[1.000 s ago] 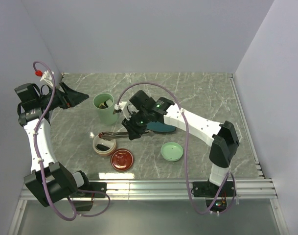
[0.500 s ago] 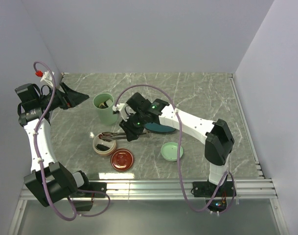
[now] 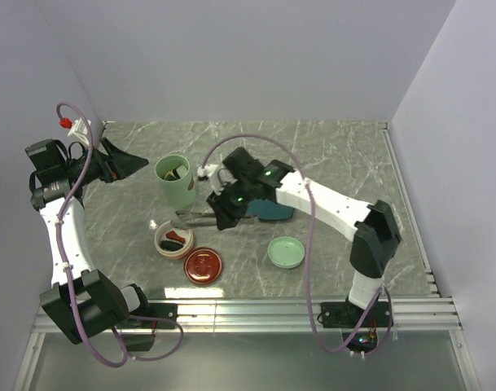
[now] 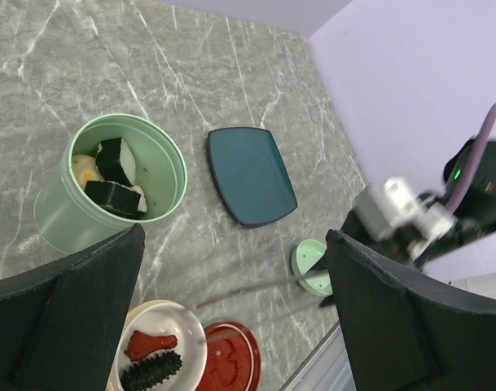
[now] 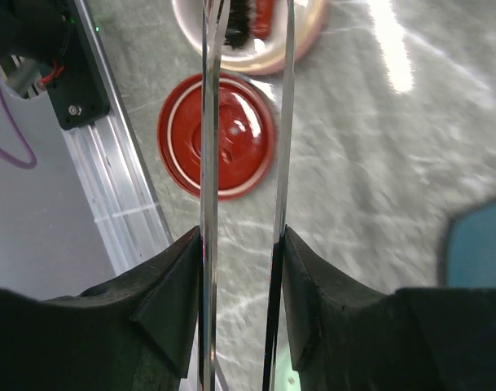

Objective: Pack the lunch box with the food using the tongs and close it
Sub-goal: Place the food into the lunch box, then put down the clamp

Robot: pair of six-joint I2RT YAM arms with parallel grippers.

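Observation:
The tongs [image 3: 200, 217] are pinched from both sides by my right gripper [image 3: 227, 210], and their two silver arms [image 5: 208, 163] stand apart. Their tips hover at the far rim of the cream bowl [image 3: 173, 239]. In the bowl [image 4: 178, 322] lie a red piece [image 4: 150, 344] and a dark ridged piece [image 4: 152, 373]. The tall mint pot [image 3: 173, 181] holds dark-and-white food [image 4: 117, 175]. The dark-red lid [image 3: 203, 265] and the mint lid [image 3: 286, 252] lie flat on the table. My left gripper [image 3: 121, 163] hangs open, high at the far left.
The dark teal plate [image 4: 251, 174] sits right of the pot, partly under my right arm in the top view. An aluminium rail [image 3: 248, 309] runs along the near edge. Walls close in the back and both sides.
The tongs' arms have spread apart and their tips still hover at the far rim of the bowl. A red piece now lies in the bowl beside the dark one. The left arm is unchanged.

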